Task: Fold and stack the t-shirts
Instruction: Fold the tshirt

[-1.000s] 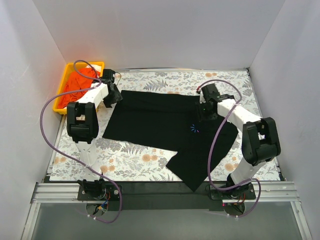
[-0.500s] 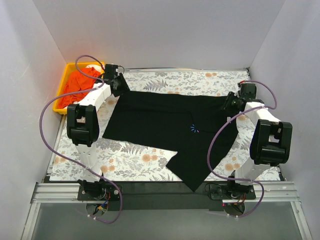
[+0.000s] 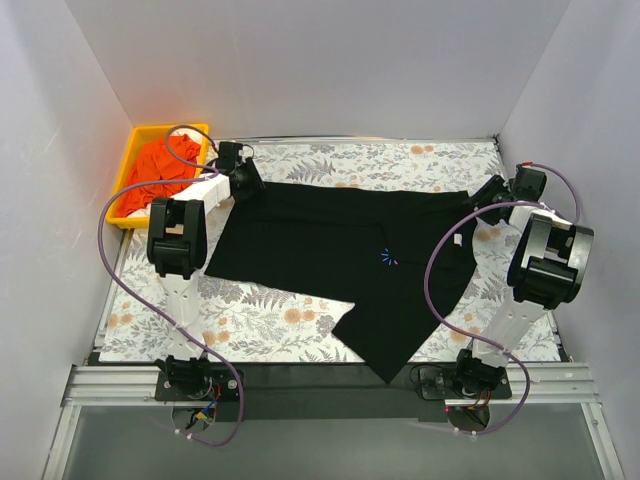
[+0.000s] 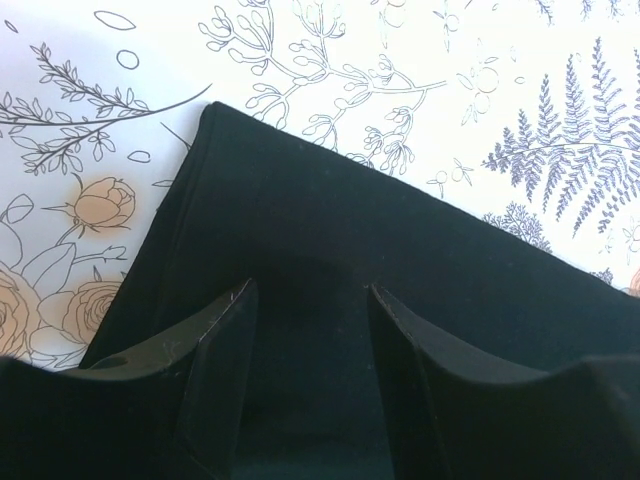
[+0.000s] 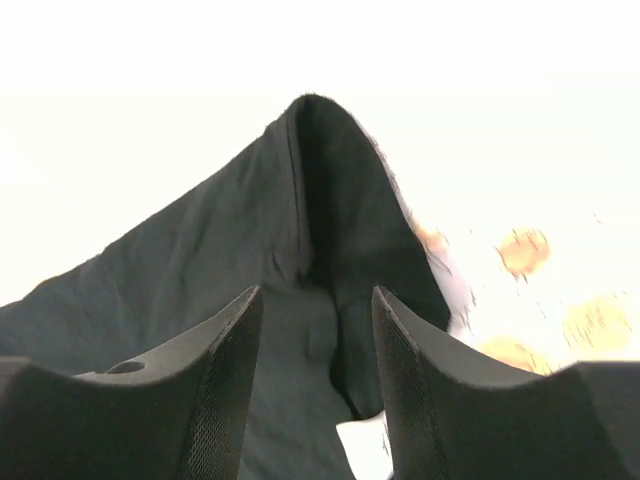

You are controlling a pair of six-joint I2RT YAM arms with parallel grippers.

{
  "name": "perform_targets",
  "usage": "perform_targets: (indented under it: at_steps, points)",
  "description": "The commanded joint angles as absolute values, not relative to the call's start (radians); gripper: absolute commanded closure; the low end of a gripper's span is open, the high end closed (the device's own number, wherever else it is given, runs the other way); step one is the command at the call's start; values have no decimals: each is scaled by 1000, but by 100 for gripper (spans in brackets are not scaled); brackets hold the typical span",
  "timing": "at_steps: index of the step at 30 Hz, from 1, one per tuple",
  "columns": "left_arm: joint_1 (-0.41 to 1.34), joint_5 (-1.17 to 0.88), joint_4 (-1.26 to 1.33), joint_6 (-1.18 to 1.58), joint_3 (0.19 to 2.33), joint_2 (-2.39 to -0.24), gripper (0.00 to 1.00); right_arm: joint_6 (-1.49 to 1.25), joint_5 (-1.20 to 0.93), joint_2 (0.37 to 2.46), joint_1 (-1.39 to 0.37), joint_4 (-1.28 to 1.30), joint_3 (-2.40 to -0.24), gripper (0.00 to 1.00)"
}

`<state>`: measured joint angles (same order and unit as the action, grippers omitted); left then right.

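Observation:
A large black t-shirt [image 3: 320, 240] with a tiny blue starburst print [image 3: 388, 257] lies spread on the floral table cover. My left gripper [image 3: 248, 180] is at its far-left corner. In the left wrist view the gripper [image 4: 310, 290] is open, fingers apart just above the black cloth [image 4: 330, 230], near the corner. My right gripper [image 3: 487, 193] is at the shirt's far-right edge. In the right wrist view it [image 5: 315, 290] is open, with the cloth [image 5: 250, 260] rising to a peak between and beyond the fingers.
A yellow tray [image 3: 165, 129] at the far left holds crumpled orange cloth [image 3: 155, 165]. The shirt's lower part hangs toward the near edge of the table [image 3: 385, 360]. White walls close in on three sides. Purple cables loop beside both arms.
My right gripper moved right and outward, and the shirt's far-right part stayed where it was. My left gripper shifted a little farther and right, to the shirt's far-left corner.

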<state>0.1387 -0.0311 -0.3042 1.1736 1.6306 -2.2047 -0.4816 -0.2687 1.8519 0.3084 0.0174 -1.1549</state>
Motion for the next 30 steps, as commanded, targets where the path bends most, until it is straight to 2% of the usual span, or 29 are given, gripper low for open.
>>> perform_targets:
  at_steps: [1,9,11,14,15,16,21,30]
  points:
    - [135,-31,-275,1163,1644,-2224,54,-511,-330,1890,310,-92,-1219,54]
    - [133,-14,-273,1170,1603,-2243,54,-564,-380,2012,310,-130,-1288,58]
    - [130,-12,-275,1186,1594,-2250,55,-568,-383,2035,310,-130,-1293,65]
    - [112,-12,-287,1232,1586,-2263,55,-565,-388,2059,314,-130,-1299,82]
    - [107,-14,-293,1242,1583,-2266,56,-565,-387,2063,316,-130,-1298,94]
    - [98,-14,-301,1252,1580,-2266,57,-561,-382,2065,319,-129,-1298,99]
    - [86,-12,-342,1308,1555,-2260,58,-546,-357,2091,356,-129,-1322,99]
    - [77,11,-373,1486,1597,-2270,59,-541,-345,2230,371,-109,-1541,99]
